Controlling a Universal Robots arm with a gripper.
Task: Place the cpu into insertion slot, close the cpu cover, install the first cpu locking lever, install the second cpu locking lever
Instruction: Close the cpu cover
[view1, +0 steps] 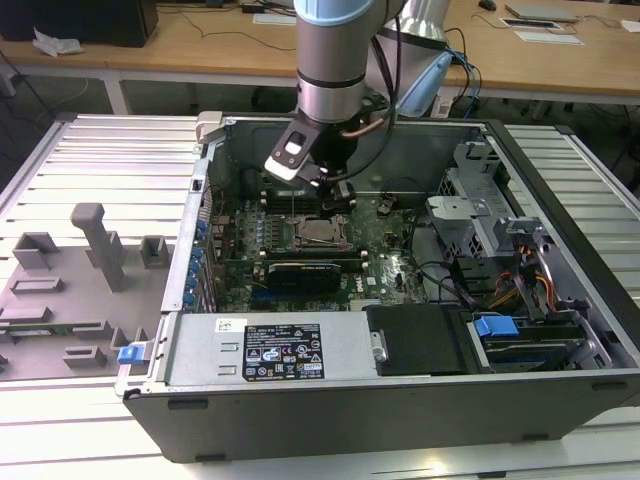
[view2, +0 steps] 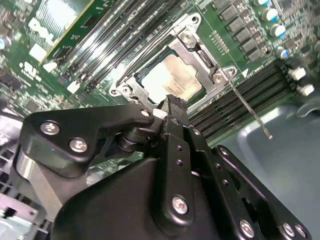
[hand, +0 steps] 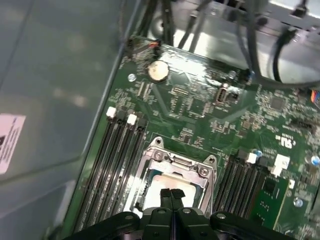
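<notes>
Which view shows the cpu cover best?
The second wrist view: the cpu cover lies close and nearly whole, framing the cpu. In the first wrist view the gripper hides one edge; in the exterior view it is small and distant.

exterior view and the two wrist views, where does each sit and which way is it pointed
Exterior view: off the arm, raised, looking down into the open computer case; shows the arm and end effector.
First wrist view: on the wrist, looking past the shut end effector onto the motherboard.
Second wrist view: on the wrist, looking along the end effector from another side.
Shared: both wrist views show the cpu framed by the cpu cover, just beyond the end effector.
</notes>
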